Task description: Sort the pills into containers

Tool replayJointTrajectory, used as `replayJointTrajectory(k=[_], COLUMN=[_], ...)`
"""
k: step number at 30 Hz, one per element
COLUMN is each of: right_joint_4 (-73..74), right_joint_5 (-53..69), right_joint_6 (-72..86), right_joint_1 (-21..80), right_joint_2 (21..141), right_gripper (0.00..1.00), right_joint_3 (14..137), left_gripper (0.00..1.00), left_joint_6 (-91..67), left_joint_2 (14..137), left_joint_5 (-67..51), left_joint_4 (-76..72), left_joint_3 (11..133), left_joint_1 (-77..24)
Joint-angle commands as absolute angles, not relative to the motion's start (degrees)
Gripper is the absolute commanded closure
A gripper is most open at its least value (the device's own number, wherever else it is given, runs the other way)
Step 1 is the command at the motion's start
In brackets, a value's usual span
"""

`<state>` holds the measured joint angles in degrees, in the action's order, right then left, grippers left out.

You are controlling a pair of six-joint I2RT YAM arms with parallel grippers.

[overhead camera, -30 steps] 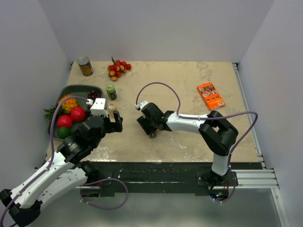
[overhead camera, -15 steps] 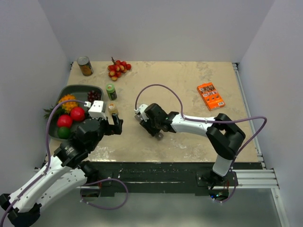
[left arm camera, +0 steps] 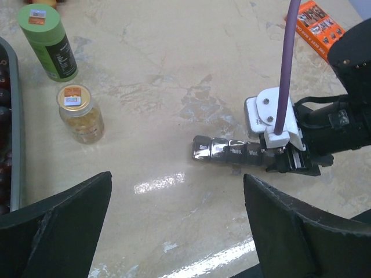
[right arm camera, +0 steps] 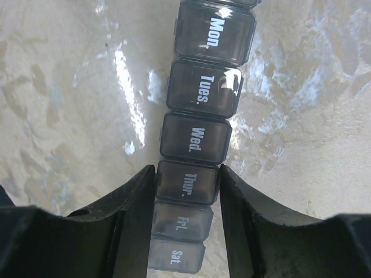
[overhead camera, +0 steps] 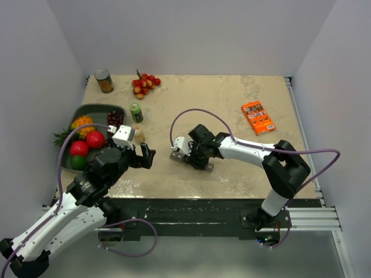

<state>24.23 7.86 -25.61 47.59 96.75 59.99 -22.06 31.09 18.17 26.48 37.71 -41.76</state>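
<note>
The containers, a dark-grey strip of day-labelled lidded compartments, lie on the table and also show in the left wrist view. My right gripper is shut on the strip, its fingers pressing both sides of the "Thur." compartment; in the top view it sits mid-table. The pills show as a yellowish-tan mass in a small clear bottle, standing upright left of the strip. My left gripper is open and empty, hovering above the table near that bottle.
A green-capped bottle stands behind the pill bottle. A dark fruit tray is at the left, a can and red-yellow berries at the back, and an orange flat packet at the right.
My right gripper has turned and shifted slightly right and nearer with the strip. My left gripper has moved a little nearer and rightward.
</note>
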Motion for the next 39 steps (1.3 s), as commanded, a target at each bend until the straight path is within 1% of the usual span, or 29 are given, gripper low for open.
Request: replayJointTrajectory(k=[1,2,3,5,6,8,10,16,25,29,31,36,39], right_joint_4=[29.7,30.1,30.1,30.9,31.1,31.7,32.6,36.7,38.8,38.8,38.8,37.3,36.7], right_joint_5=[19.1,19.9,20.6,22.8,23.5,25.4,27.6,34.3,45.2,48.6,49.5,53.9,55.1], right_joint_6=[-33.8,-34.9,-35.3,-36.6,-37.0,-38.2,-39.5,-44.1,-50.3,-53.7,-56.1,-56.4,-56.6], right_joint_1=[43.6,42.6,42.2,40.9,40.3,39.2,37.9,33.6,28.9,28.5,28.5,26.2,24.4], right_joint_2=[94.1,93.6,93.1,91.7,91.2,90.3,89.4,86.5,79.2,77.2,76.7,76.0,75.2], right_gripper=[0.61,0.56,0.46,0.35,0.26,0.22,0.19,0.17,0.17,0.17,0.17,0.16,0.16], right_joint_3=[61.0,60.8,60.6,60.2,60.0,59.7,59.4,60.5,59.6,58.0,57.0,54.9,54.1], left_gripper=[0.00,0.00,0.00,0.00,0.00,0.00,0.00,0.00,0.00,0.01,0.01,0.00,0.00], left_joint_6=[-20.0,-20.0,-19.9,-19.3,-19.2,-18.6,-18.0,-15.0,-7.0,-1.6,1.6,8.8,10.0], left_joint_2=[31.3,31.4,31.6,31.9,32.4,32.8,33.5,35.3,42.2,44.4,44.6,46.1,47.7], left_joint_5=[15.7,15.6,15.1,14.7,14.0,13.5,12.7,8.7,-1.2,-8.2,-9.7,-14.3,-14.9], left_joint_4=[22.9,22.8,22.8,22.1,21.9,21.4,20.9,19.0,14.6,10.6,8.2,3.4,1.7], left_joint_3=[37.5,37.4,37.4,37.4,37.4,37.3,37.3,37.3,37.4,35.6,34.8,31.0,29.6], left_joint_1=[-41.7,-41.6,-41.6,-41.6,-41.6,-41.6,-41.6,-41.6,-41.7,-41.6,-41.6,-41.6,-41.6])
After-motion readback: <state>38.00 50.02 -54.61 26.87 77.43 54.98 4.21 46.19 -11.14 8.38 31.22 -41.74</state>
